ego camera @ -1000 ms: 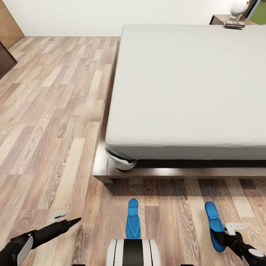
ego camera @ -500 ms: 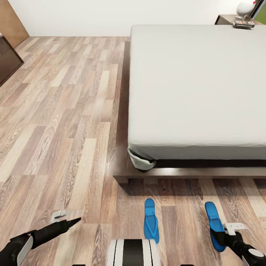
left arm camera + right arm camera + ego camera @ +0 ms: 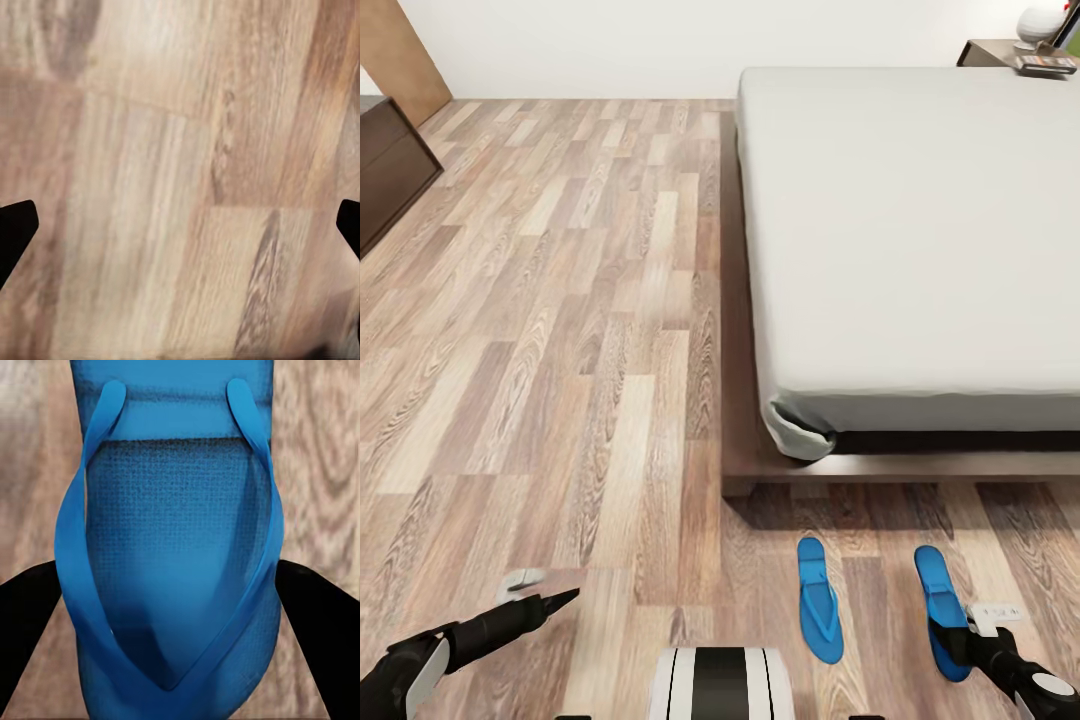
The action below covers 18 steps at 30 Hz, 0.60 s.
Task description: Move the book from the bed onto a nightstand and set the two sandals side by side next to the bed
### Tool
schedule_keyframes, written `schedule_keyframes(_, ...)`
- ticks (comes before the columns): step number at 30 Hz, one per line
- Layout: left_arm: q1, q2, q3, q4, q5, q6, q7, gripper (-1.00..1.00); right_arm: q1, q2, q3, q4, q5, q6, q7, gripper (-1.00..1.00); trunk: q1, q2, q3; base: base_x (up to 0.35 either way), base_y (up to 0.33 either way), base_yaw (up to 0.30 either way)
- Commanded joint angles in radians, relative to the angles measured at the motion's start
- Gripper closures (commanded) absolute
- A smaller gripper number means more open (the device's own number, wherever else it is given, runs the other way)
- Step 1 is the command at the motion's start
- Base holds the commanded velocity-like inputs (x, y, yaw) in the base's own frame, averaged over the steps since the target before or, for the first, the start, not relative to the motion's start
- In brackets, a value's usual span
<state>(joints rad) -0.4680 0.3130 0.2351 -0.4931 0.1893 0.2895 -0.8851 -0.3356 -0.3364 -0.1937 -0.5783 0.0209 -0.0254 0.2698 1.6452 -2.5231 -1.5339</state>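
We look down at a wood-plank floor [image 3: 560, 330] beside the near left corner of a large bed [image 3: 920, 230]. Two blue sandals lie near its foot. Our right gripper [image 3: 180, 585] has its fingers clamped on the right sandal [image 3: 942, 605], likely to bring it level beside the left sandal [image 3: 819, 599], which lies close by and parallel. Our left gripper [image 3: 180, 225] hangs over bare floor, fingers apart. A book [image 3: 1048, 64] lies on the far nightstand [image 3: 985, 50].
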Motion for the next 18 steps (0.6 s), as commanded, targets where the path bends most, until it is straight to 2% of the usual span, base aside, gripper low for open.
schedule_keyframes(1, 0.0, 0.0, 0.001, 0.001, 0.007, 0.01, -0.003, -1.0, 0.0, 0.0, -0.006, 0.0, 0.002, -0.002, 0.008, 1.0, 0.0, 0.0, -0.001, 0.0, 0.319, 0.0)
schedule_keyframes(11, 0.0, 0.0, 0.0, 0.001, 0.007, 0.01, -0.001, -1.0, -0.002, 0.0, -0.002, -0.007, 0.003, 0.002, 0.006, 1.0, 0.0, 0.0, -0.001, 0.0, 0.298, 0.0)
schedule_keyframes(18, 0.0, -0.001, 0.0, 0.001, 0.007, 0.01, 0.001, -1.0, -0.006, 0.0, -0.002, -0.015, 0.004, 0.013, 0.005, 1.0, 0.0, 0.0, -0.001, 0.0, 0.039, 0.0)
